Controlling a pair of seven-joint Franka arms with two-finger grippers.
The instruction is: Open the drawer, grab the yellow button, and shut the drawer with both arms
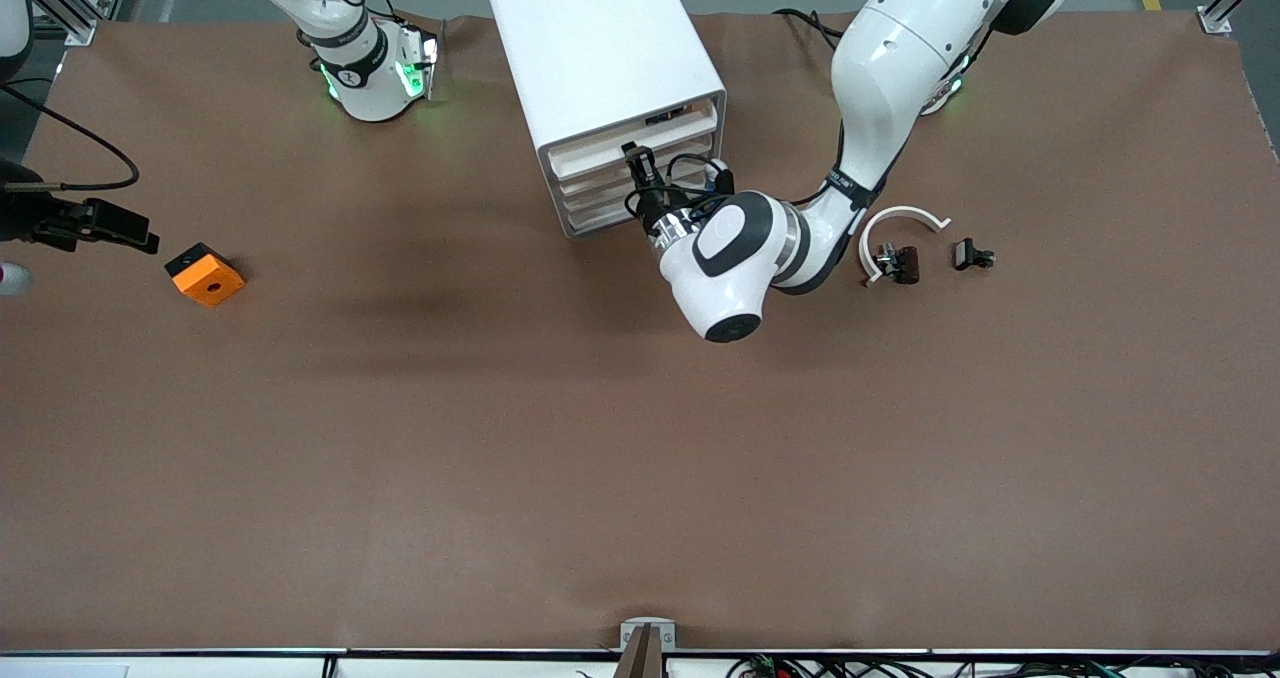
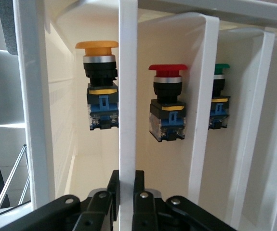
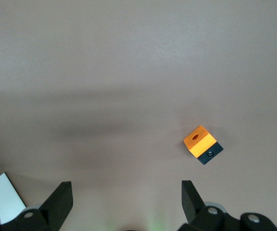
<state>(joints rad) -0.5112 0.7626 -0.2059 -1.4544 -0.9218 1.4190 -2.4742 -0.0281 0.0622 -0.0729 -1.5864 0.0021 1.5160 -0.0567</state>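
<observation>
The white cabinet (image 1: 600,48) stands near the robots' bases, its drawers facing the front camera. My left gripper (image 1: 638,163) is shut on the front lip (image 2: 127,96) of the top drawer (image 1: 690,116), with one finger on each side of the thin white wall. The left wrist view looks into that drawer, where the button (image 2: 99,82) lies with its orange cap, black body and blue base. My right gripper (image 3: 126,187) hangs open and holds nothing, above bare table near its own base. The right arm (image 1: 365,73) waits there.
A red button (image 2: 167,103) and a green button (image 2: 219,103) sit in the drawers below. An orange block with a black hole (image 1: 205,274) (image 3: 202,144) lies toward the right arm's end. A white curved piece (image 1: 900,220) and black clip pieces (image 1: 972,255) lie toward the left arm's end.
</observation>
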